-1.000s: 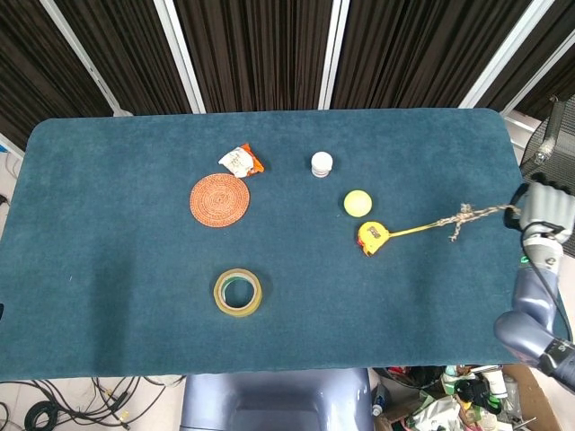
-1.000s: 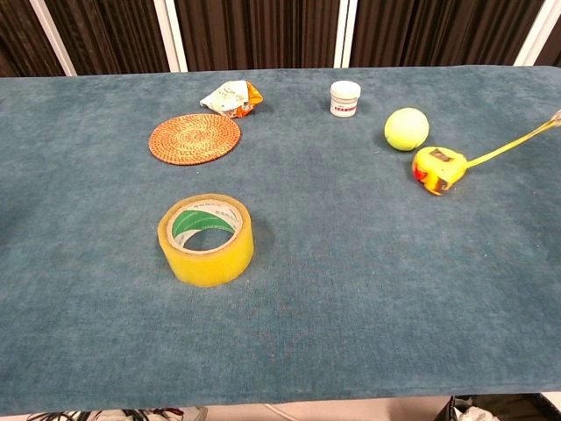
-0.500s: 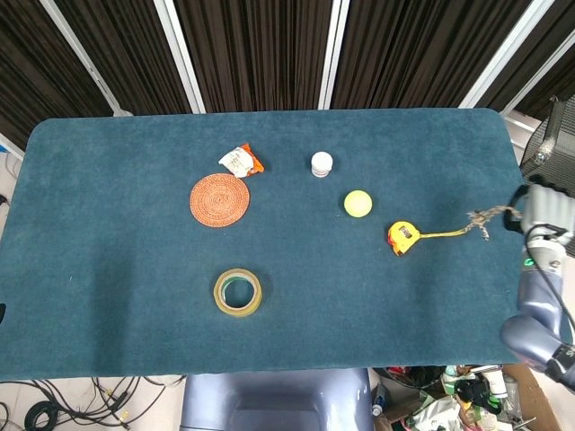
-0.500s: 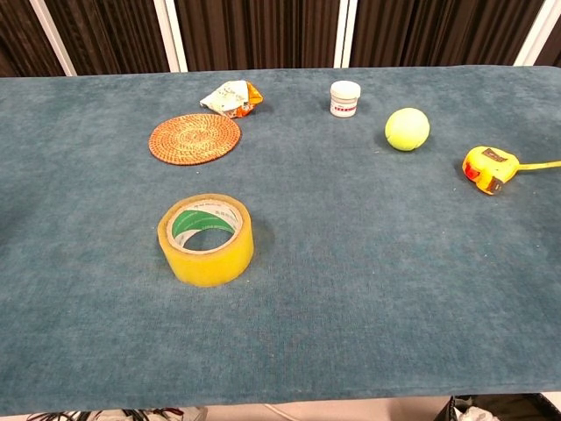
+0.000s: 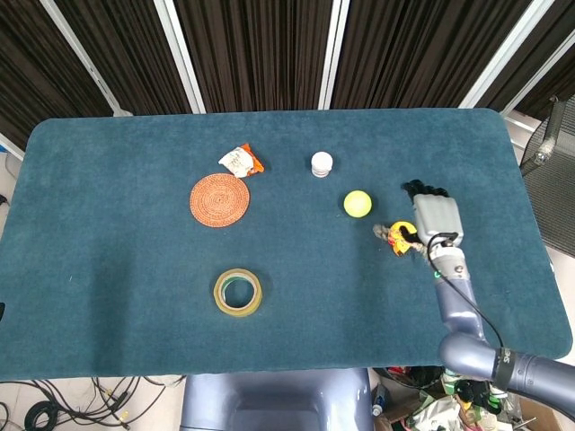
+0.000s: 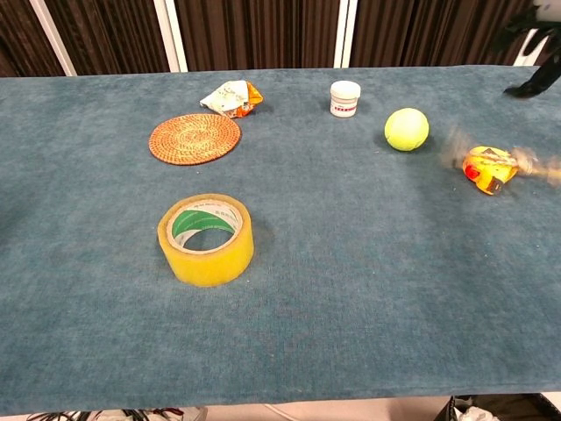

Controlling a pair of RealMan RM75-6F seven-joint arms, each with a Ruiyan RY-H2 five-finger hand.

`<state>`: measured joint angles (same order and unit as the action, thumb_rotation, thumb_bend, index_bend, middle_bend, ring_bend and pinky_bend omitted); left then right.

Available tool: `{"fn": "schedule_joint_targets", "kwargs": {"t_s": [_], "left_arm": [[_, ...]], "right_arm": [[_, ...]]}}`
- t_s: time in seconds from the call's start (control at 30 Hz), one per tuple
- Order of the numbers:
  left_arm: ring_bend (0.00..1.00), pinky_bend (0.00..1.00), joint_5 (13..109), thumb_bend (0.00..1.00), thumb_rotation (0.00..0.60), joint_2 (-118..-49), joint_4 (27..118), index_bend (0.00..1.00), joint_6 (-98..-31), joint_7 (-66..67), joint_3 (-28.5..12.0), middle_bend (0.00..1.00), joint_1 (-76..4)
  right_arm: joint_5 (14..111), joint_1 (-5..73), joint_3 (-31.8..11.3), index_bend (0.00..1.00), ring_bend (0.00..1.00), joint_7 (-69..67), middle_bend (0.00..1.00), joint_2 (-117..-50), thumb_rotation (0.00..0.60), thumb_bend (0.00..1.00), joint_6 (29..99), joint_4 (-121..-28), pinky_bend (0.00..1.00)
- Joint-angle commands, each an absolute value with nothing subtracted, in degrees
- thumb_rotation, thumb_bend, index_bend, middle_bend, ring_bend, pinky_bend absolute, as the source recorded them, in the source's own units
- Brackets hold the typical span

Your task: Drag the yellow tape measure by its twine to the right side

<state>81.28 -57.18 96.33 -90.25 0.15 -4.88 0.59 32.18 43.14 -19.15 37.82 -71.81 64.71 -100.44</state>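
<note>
The yellow tape measure (image 5: 402,235) (image 6: 487,167) lies right of centre on the blue table, just right of the yellow ball (image 5: 358,204). Its twine (image 5: 381,231) is bunched close around it and shows only as a blur (image 6: 539,167) in the chest view. My right hand (image 5: 433,217) hovers over the table beside the tape measure, fingers spread and pointing away, with nothing visibly in them. In the chest view only its dark fingers (image 6: 529,88) show at the top right, well above the twine. My left hand is out of sight.
A white jar (image 5: 322,163) stands behind the ball. On the left half are a woven coaster (image 5: 219,199), a snack packet (image 5: 241,161) and a yellow adhesive tape roll (image 5: 237,292). The table's right edge (image 5: 539,233) lies beyond my right hand.
My right hand has swung in from past the table's right edge to just beside the tape measure. The stretched twine has gone slack and snapped back to the tape measure, which has moved right by about its own width.
</note>
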Motion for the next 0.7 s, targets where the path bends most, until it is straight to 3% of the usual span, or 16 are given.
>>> {"fn": "schedule_joint_targets", "kwargs": {"t_s": [0.03,0.27,0.5,0.7], "left_arm": [[0.0,0.0,81.3,0.3,0.6,-57.2,96.3,0.1,-90.1,0.2,-4.8,0.0,0.5],[0.0,0.0,81.2,0.3,0.6,-57.2,96.5,0.1,-90.3,0.4,-4.8,0.0,0.7],[0.0,0.0,81.5,0.3,0.6,-57.4,96.7,0.1,-90.6,0.9,-4.7,0.0,0.8],[0.0,0.0,81.6,0.3,0.6,-57.3,96.9,0.1,-90.7,1.0,-4.5,0.0,0.9]], "right_arm": [[34.4,42.9,-17.5,0.0,0.14,38.9,0.04,-70.9,0.6,0.15,66.5,-102.2,0.15],[38.7,36.6,-15.5,0.0,0.14,33.4,0.04,-64.7,0.6,0.15,71.2,-109.6,0.15],[56.4,22.9,-5.1,0.0,0.14,25.7,0.04,-57.1,0.6,0.15,81.3,-117.0,0.15],[75.7,12.1,3.0,0.0,0.14,18.1,0.04,-58.5,0.6,0.15,93.5,-114.1,0.15]]}}
